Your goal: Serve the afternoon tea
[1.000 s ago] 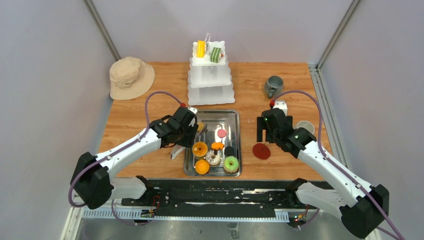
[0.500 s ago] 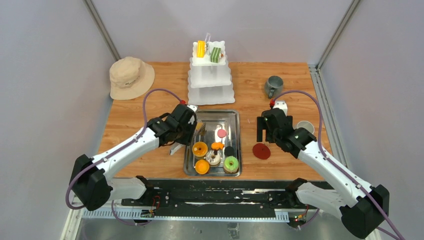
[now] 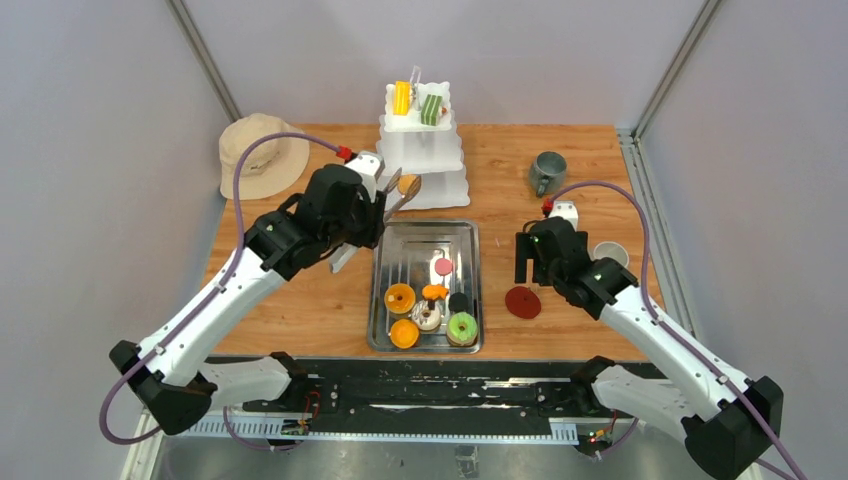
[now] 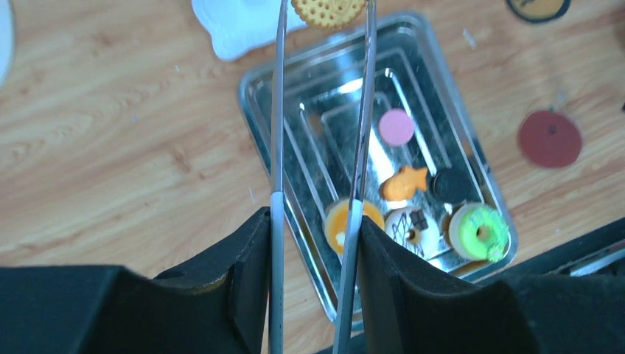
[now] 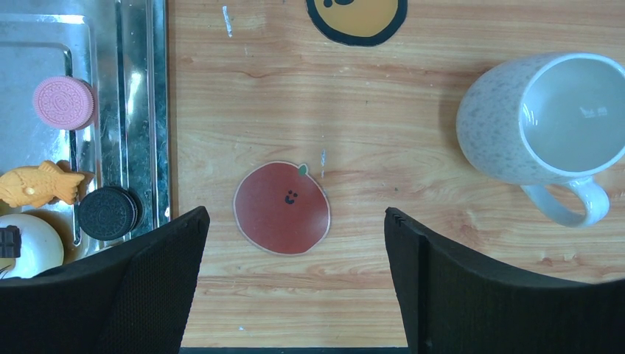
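My left gripper (image 4: 313,247) is shut on a pair of metal tongs (image 4: 278,110). The tongs' tips pinch a round yellow waffle biscuit (image 4: 328,10). In the top view the biscuit (image 3: 408,184) hangs at the lowest tier of the white tiered stand (image 3: 422,165). Yellow and green cakes (image 3: 416,102) sit on the stand's top tier. Several pastries lie in the steel tray (image 3: 425,240): a pink cookie (image 4: 396,127), a fish cake (image 4: 404,183), a black cookie (image 4: 449,186) and a green donut (image 4: 477,230). My right gripper (image 5: 295,215) stands open over a red coaster (image 5: 281,208), beside the white mug (image 5: 549,122).
A grey mug (image 3: 546,172) lies at the back right. A beige hat (image 3: 262,150) rests at the back left, partly behind my left arm's cable. An orange coaster (image 5: 357,11) lies beyond the red one. Grey walls close in both sides of the table.
My left arm has risen from the tray and swung back toward the stand, carrying the tongs with the biscuit. The right arm has not moved.
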Controlling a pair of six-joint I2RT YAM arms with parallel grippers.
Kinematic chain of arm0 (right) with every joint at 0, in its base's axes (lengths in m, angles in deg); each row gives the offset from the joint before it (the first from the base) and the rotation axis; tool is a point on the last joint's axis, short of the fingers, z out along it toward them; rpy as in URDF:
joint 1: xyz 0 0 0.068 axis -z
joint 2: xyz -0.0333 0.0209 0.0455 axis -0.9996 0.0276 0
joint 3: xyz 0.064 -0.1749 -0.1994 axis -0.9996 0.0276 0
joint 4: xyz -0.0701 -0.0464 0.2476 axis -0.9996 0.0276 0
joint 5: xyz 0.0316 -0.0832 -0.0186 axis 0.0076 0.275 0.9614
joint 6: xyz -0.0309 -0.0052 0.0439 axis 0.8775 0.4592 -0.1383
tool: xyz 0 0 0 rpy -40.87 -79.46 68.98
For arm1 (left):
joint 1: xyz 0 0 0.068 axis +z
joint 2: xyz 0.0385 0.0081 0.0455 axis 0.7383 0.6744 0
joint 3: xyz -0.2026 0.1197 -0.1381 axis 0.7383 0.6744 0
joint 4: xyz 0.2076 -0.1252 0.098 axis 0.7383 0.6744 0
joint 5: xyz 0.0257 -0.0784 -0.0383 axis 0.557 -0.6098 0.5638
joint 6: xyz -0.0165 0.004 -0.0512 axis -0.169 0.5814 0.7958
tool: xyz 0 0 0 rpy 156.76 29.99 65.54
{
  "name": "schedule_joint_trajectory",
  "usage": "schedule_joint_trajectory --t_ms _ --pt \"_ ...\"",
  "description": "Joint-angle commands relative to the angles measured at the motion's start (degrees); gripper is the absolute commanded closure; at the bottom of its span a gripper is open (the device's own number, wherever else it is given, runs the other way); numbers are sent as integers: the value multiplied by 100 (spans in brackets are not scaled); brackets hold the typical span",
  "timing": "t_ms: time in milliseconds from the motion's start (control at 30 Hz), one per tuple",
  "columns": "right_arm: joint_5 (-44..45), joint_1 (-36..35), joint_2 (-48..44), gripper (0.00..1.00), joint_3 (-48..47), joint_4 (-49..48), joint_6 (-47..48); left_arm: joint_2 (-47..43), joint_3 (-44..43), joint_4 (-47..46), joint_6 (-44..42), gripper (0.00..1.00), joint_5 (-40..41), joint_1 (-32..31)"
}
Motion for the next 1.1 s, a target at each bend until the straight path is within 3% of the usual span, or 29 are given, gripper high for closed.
schedule_joint_trajectory --t_ms 0,267,700,1067 --pt "118 -32 -131 12 48 68 37 150 -681 -103 -266 60 328 -16" --pt "185 -36 -240 12 60 189 13 827 -1106 -379 -325 62 440 202" --pt "261 -32 -300 12 125 228 -32 1306 -867 -1072 -307 62 297 665" --pt "261 -36 -245 12 75 231 -6 1521 -1044 -1075 -417 62 232 754"
